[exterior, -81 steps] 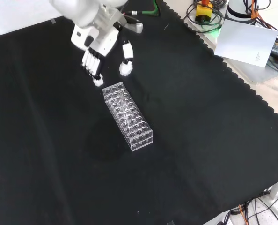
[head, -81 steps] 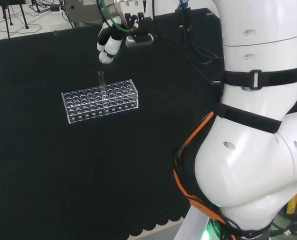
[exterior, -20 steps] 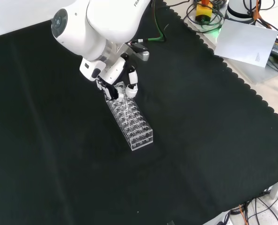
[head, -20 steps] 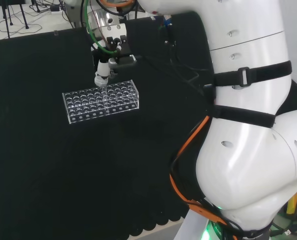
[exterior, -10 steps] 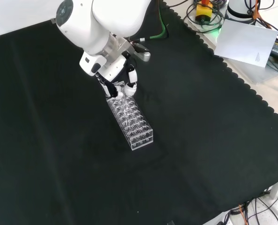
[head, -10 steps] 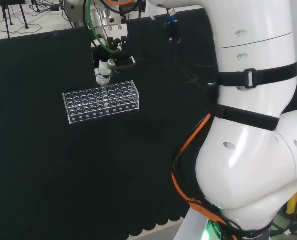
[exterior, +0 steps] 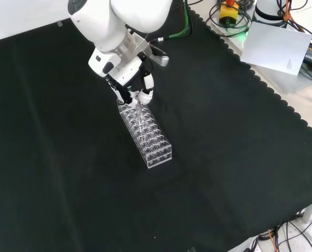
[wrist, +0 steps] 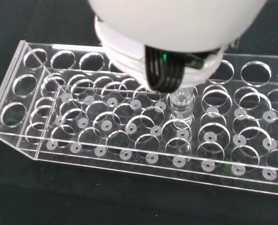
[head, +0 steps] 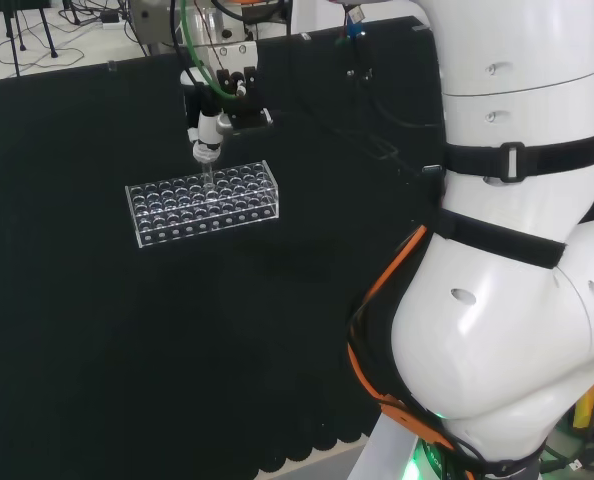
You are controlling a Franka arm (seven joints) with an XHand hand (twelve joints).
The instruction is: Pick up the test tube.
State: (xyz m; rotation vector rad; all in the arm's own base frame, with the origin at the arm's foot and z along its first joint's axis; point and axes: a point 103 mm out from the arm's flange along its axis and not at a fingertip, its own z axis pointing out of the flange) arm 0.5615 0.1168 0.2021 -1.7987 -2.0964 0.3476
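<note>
Black cloth (exterior: 224, 157), fingers (exterior: 144, 94) hiding test tube (wrist: 180, 105)

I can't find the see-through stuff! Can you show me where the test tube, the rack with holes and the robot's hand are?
test tube (wrist: 181, 107), wrist view, on its clear upper end.
rack (head: 177, 222), head view, on its front wall.
hand (exterior: 144, 95), front view, on a white fingertip.

The black and white robot hand (exterior: 131, 83) is hanging over the upper end of the clear plastic rectangular test tube rack (exterior: 145, 129), its fingertips pinching the thin clear glass test tube (exterior: 141, 107), which is standing upright in the rack on the black cloth (exterior: 229, 157).
</note>
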